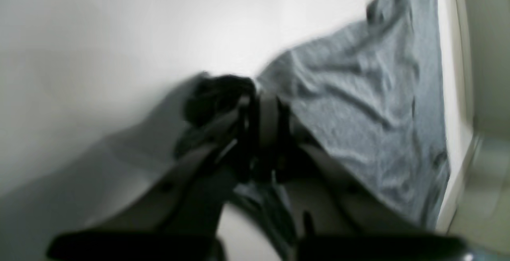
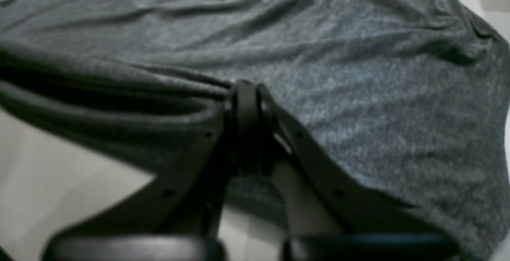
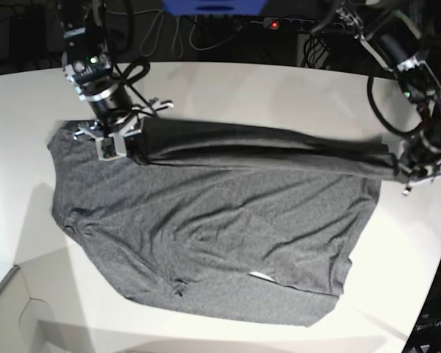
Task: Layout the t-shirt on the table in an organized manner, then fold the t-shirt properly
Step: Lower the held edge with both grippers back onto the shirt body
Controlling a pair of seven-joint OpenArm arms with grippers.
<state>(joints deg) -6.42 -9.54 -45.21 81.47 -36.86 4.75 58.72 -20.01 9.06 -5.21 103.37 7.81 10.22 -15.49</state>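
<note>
Already the t-shirt (image 3: 206,243) is being spread across the table (image 3: 294,95), most of its body lying flat though creased, while its far edge is being held taut in a gathered band between the two arms. The right gripper (image 3: 125,136) is being kept clenched on that bunched edge at one end, as the right wrist view confirms (image 2: 249,93). The left gripper (image 3: 408,173) is being kept closed on the fabric at the other end, near the table's side. By this look, the laying-out stage is being finished or a first lengthwise fold is being started; which of the two cannot be told. The cross folds are judged not yet done.
</note>
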